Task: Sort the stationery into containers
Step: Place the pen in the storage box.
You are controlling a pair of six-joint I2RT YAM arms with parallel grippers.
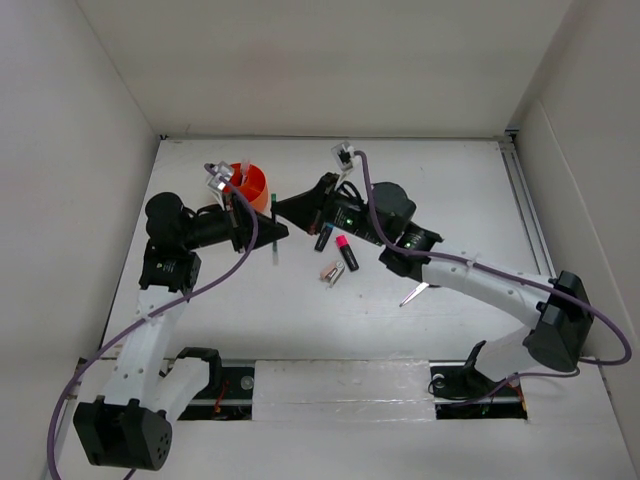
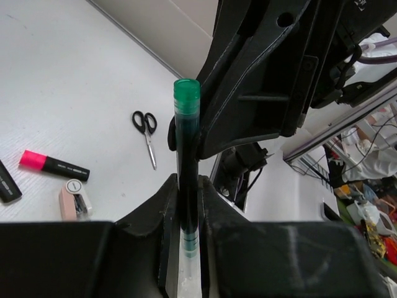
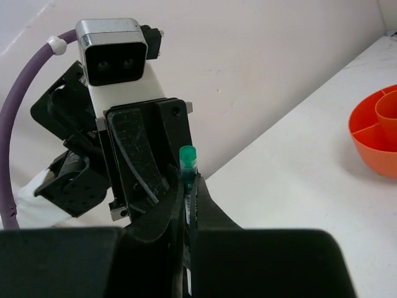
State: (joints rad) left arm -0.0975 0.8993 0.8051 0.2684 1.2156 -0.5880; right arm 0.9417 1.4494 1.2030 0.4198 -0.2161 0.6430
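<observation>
Green-capped and dark-barrelled, a pen (image 2: 186, 124) is being held off the white counter (image 1: 450, 190) by the left arm. The left hand (image 2: 187, 183) is pinching the barrel well below the cap, while the right hand (image 3: 188, 183) is empty, just beside the cap on the opposite side. The two hands are meeting just beside the round orange organiser (image 1: 255, 183), which is standing at the counter's far left, its divided compartments showing. A pink-capped highlighter (image 1: 346, 253), a blue-capped highlighter (image 1: 323, 238) and a small pale eraser-like item (image 1: 331, 272) are lying loose nearby. Black-handled scissors (image 2: 146, 133) are resting farther off, partly under the right arm.
</observation>
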